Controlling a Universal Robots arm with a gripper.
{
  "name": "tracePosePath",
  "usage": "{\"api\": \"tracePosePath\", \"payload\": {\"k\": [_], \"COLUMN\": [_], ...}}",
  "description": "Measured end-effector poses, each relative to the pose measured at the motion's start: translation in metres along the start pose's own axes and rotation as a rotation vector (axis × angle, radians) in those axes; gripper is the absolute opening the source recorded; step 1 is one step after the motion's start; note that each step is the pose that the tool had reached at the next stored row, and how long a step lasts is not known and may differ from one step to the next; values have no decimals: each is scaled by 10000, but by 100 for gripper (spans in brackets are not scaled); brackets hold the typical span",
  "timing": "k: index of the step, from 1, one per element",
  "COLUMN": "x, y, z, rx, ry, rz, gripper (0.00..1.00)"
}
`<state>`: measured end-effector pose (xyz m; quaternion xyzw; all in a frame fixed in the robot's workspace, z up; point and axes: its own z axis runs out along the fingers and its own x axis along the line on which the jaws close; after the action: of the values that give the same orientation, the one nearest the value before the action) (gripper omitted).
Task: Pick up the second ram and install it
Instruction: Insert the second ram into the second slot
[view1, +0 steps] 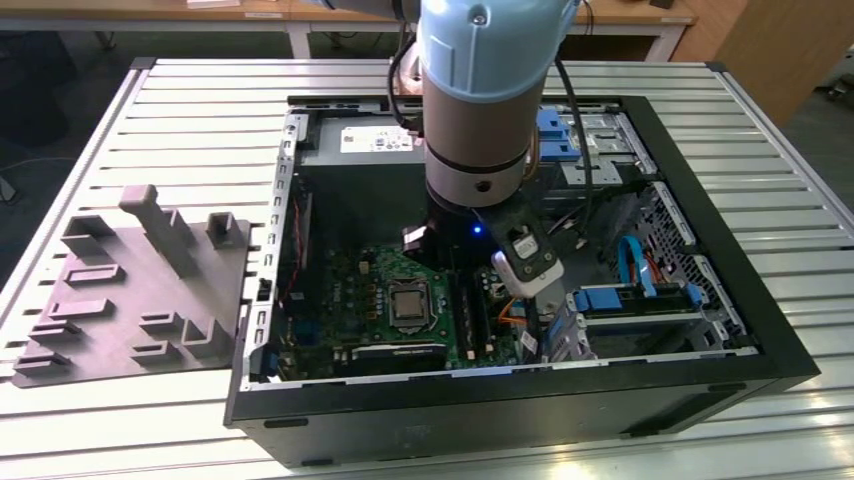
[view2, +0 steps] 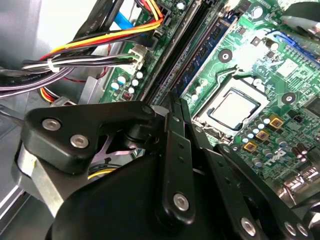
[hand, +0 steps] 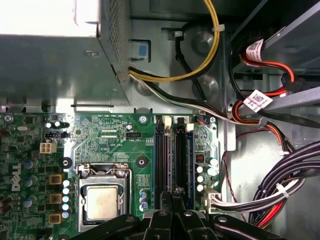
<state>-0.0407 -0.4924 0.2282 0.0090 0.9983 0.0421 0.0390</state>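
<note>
The second ram (view2: 210, 45) looks pushed down into the green board (hand: 107, 145), but I cannot tell if it clicked in. The tool (hand: 173, 196) sits just above it, fingers (view2: 174, 140) together, holding nothing.

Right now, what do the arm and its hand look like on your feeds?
The arm is a thick grey cylinder with a pale-blue joint cap, a black band and a small blue light near the wrist. Black cables run alongside it. The hand is matt black, built of jointed link bars fastened with silver bolts.
</note>
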Motion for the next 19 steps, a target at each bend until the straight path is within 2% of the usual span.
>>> {"api": "tracePosePath", "payload": {"k": [19], "x": [4], "y": [-11], "z": [49], "rx": [5], "ry": [1], "rz": [-1], "gripper": [11]}}
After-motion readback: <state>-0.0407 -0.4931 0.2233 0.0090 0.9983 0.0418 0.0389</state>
